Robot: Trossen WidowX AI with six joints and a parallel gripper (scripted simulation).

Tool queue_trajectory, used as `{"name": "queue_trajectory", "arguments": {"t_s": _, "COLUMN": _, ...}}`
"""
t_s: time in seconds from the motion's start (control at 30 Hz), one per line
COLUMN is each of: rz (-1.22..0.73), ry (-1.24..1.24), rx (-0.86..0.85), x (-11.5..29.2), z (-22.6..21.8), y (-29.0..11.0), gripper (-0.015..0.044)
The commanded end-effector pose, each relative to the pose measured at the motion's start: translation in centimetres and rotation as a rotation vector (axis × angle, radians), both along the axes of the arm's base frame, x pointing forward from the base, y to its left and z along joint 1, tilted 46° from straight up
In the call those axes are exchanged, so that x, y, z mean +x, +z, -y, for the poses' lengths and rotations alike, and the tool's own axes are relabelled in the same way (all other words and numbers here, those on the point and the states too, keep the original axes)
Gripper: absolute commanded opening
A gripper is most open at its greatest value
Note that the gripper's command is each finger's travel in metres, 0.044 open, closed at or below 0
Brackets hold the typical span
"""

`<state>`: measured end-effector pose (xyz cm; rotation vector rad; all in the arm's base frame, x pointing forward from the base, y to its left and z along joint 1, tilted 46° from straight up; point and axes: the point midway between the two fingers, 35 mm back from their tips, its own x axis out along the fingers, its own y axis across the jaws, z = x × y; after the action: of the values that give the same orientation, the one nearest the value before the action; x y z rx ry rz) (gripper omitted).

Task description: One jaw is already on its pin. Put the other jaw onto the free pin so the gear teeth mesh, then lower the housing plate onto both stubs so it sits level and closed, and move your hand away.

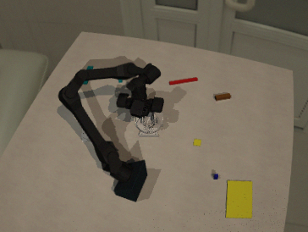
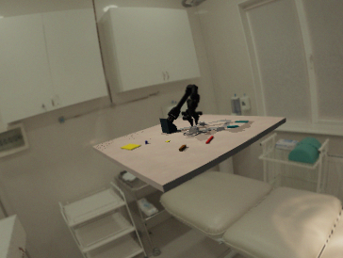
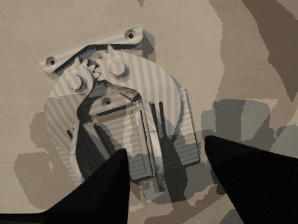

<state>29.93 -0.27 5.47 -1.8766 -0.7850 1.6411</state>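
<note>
The pale gripper assembly [image 1: 148, 128] [image 3: 90, 48] lies on the table, its base bar with two screw holes at the top of the wrist view. The left jaw [image 3: 56, 107] surrounds the left pin [image 3: 76, 82]. The right jaw [image 3: 159, 82] surrounds the right pin [image 3: 118, 68]. Their teeth come together between the pins; how fully they mesh I cannot tell. My gripper [image 3: 166, 149] [image 2: 193, 124] is open over the lower right part of the assembly, with the right jaw's long arm in view between the fingertips and nothing held. I cannot make out the housing plate for certain.
A red bar [image 1: 183, 80] [image 2: 209, 139] and a brown cylinder [image 1: 222, 96] [image 2: 182, 148] lie beyond the arm. A small yellow square [image 1: 197, 142], a blue cube [image 1: 216, 176] and a yellow sheet [image 1: 239, 199] lie to the right. Teal pieces lie behind the arm.
</note>
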Motion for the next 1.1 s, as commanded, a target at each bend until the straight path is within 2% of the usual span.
{"name": "queue_trajectory", "arguments": {"t_s": 0.0, "rz": 0.015, "ry": -0.002, "rx": -0.005, "x": -0.3, "z": 1.7, "y": 2.0, "gripper": 0.0224}}
{"name": "queue_trajectory", "arguments": {"t_s": 0.1, "rz": 0.013, "ry": -0.01, "rx": -0.003, "x": -0.1, "z": 1.3, "y": 1.3, "gripper": 0.0224}}
{"name": "queue_trajectory", "arguments": {"t_s": 0.37, "rz": 0.125, "ry": 0.098, "rx": -0.022, "x": -0.2, "z": 0.8, "y": 1.9, "gripper": 0.0434}}
{"name": "queue_trajectory", "arguments": {"t_s": 1.07, "rz": 0.487, "ry": 0.455, "rx": -0.083, "x": -0.6, "z": -0.7, "y": 3.8, "gripper": 0.044}}
